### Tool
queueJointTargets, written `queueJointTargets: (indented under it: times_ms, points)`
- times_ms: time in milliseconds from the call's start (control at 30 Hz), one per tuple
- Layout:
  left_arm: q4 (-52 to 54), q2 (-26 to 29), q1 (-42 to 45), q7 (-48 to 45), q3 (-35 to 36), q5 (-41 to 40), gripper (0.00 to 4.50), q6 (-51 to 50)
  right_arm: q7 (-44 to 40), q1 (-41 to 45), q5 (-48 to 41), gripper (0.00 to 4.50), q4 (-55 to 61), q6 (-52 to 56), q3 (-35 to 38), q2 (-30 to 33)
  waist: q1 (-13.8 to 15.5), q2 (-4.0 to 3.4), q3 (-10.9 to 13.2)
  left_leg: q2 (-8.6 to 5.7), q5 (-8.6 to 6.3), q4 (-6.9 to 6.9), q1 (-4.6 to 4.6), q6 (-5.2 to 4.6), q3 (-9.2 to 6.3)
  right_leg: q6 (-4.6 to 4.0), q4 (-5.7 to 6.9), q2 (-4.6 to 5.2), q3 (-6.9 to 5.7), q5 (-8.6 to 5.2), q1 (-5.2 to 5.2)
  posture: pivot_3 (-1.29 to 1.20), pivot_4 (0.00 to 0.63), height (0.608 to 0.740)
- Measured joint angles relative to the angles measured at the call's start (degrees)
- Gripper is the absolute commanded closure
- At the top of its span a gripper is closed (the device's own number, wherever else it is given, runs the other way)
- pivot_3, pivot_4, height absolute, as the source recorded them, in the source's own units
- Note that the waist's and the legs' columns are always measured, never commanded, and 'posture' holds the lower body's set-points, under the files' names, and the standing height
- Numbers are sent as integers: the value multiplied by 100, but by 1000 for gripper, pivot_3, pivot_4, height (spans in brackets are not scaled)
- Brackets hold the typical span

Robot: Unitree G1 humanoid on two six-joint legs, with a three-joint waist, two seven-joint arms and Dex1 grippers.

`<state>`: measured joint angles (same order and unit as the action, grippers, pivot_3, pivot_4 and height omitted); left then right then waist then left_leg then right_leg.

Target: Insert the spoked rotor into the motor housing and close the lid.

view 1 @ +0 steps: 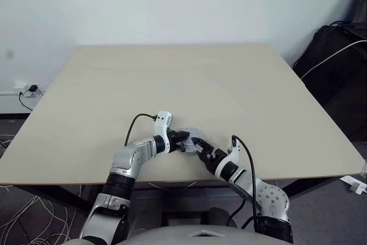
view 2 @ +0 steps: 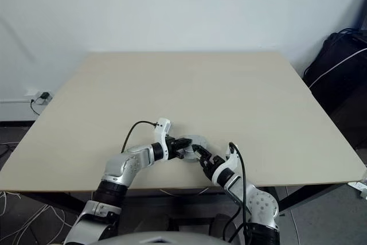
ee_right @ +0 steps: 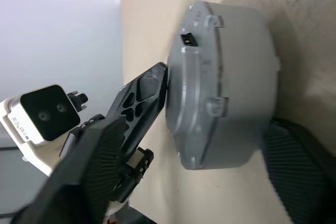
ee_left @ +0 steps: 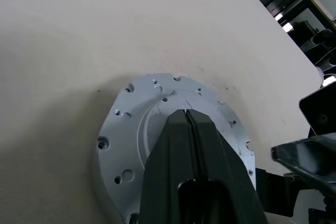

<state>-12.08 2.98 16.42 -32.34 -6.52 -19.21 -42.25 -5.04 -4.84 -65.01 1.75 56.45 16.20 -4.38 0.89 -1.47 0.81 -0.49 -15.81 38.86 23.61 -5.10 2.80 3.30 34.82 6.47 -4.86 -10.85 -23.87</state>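
Beige table (view 1: 172, 84), lidded motor housing (ee_right: 226, 87)

Setting: plain lab or office test room.
Bare pale surface (view 1: 189, 84) against a blank white wall (view 1: 172, 4); wall socket (view 1: 28, 90), loose floor cables (view 1: 17, 216), black equipment (view 1: 332, 55) at the right.

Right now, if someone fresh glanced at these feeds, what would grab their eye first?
Both grippers meeting at the table's near edge over one grey round assembly. The left gripper, fingers shut, presses down on the lid, which sits on the motor housing. The right gripper reaches in from the other side, with one of its fingers lying against the housing wall.
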Motion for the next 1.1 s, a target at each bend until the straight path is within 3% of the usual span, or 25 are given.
queueJointTargets:
  times_ms: [133,233,500,600,767,1100]
  points:
    - [1,0,0,10,21,0,4500,0,-4,-2,8,404,76,-44,-8,0,0,0,0,0,0,0,0,0,0,0,0,0,0,0,0,0,0,740]
    - [1,1,0,10,25,0,4500,0,-4,-2,13,963,87,-58,-13,0,0,0,0,0,0,0,0,0,0,0,0,0,0,0,0,0,0,740]
    - [65,28,-29,27,64,1,4500,0,-56,-2,66,963,127,-157,-35,0,1,0,0,0,0,-1,2,1,0,0,-1,1,0,-1,-2,0,0,740]
    - [93,67,-34,27,94,0,4500,0,-115,-6,37,1553,140,-154,-33,-1,1,0,1,0,0,-1,4,1,-1,0,-1,1,0,-1,-4,0,0,740]
    - [134,115,-30,40,148,1,4500,-1,-128,-21,4,3099,140,-117,-25,-2,13,0,1,-1,-1,-1,8,1,0,-2,-2,1,0,-1,-7,0,0,740]
    - [159,126,-75,50,153,-2,4500,-11,-100,-65,73,3250,122,-144,2,-3,13,1,3,-2,-1,-1,19,1,2,-8,-1,-1,0,3,-21,0,0,740]
